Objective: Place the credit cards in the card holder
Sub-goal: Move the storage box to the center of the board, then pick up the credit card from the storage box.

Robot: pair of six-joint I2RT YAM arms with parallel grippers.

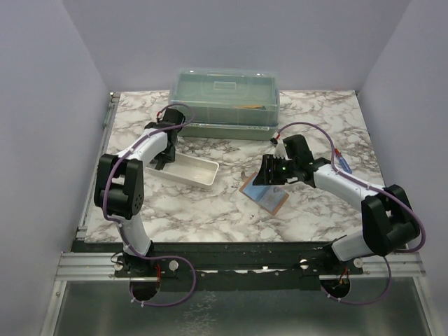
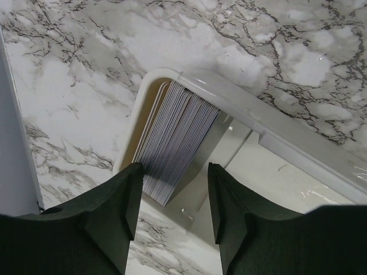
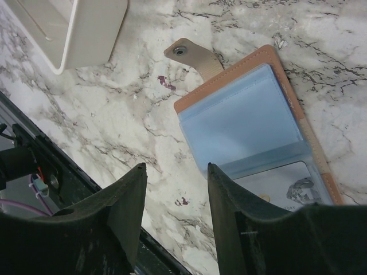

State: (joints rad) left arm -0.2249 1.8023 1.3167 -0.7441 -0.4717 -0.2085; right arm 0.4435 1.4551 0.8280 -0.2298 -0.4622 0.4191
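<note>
Currently on view: 1 marble-patterned table (image 1: 210,213) carrying 5 items and 2 arms. Item 1, card holder (image 1: 266,194): brown, lying unfolded and face up right of frame centre in the top view, well apart from the tray. In the right wrist view its pale blue pockets (image 3: 241,114) fill the right half of the frame, the snap tab (image 3: 192,57) lies flat toward the upper left, and 1 card (image 3: 284,189) shows through the lower pocket at the bottom right. Item 2, credit cards (image 2: 175,137): 1 tight stack standing on edge, packed into the rounded end of the tray at the centre of the left wrist view, with a shiny metal plate (image 2: 209,157) leaning against its right face. Item 3, tray (image 1: 203,175): long, white, left of centre in the top view. Item 4, box (image 1: 225,94): translucent green, lidded, at the top centre of the top view. Item 5, blue-and-red object: at the right of the top view. Left gripper (image 2: 174,175): released, fingers spread, poised over the card end of the tray, the stack's lower corner showing in the gap; whether either finger touches the cards cannot be told. Right gripper (image 3: 176,172): released, holding nothing, fingers spread over bare marble just left of the holder's edge in its own view, and over the holder's upper-left end in the top view.
</note>
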